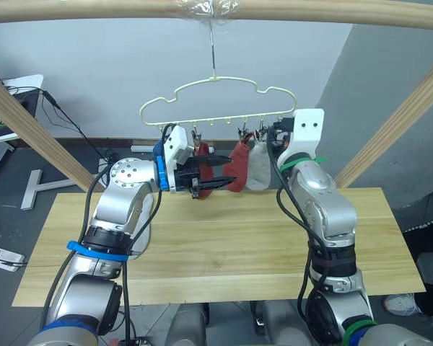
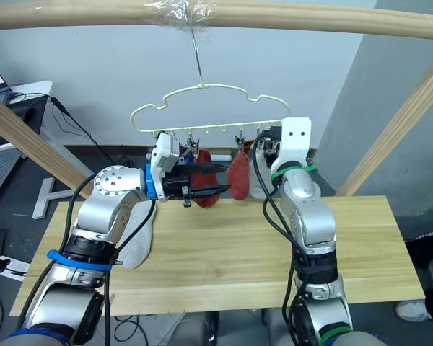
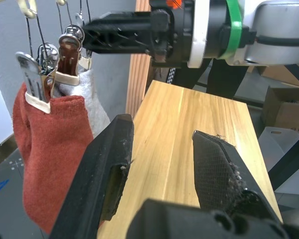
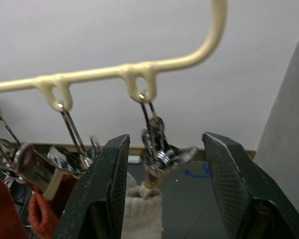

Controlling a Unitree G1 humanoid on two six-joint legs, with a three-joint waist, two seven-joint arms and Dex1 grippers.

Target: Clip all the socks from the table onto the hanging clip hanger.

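- Hanging from the wooden pole (image 1: 94,9) by its hook, the clip hanger (image 1: 215,97) carries socks on its row of clips, above the far edge of the table (image 1: 224,249)
- Two rust red socks hang there, one (image 2: 239,175) near the middle and another (image 2: 204,189) to its left behind the left gripper's fingers; a light grey sock (image 1: 258,167) hangs just right of the middle red one, pinched at its cuff by a metal clip (image 4: 162,158)
- One more light grey sock (image 2: 133,241) lies on the table under the left forearm
- Left gripper (image 1: 218,172) is level with the hanging red socks, its fingers spread apart and holding nothing
- Right gripper (image 4: 164,194) is raised to the hanger's right end, jaws wide apart either side of the grey sock's clip, not touching it
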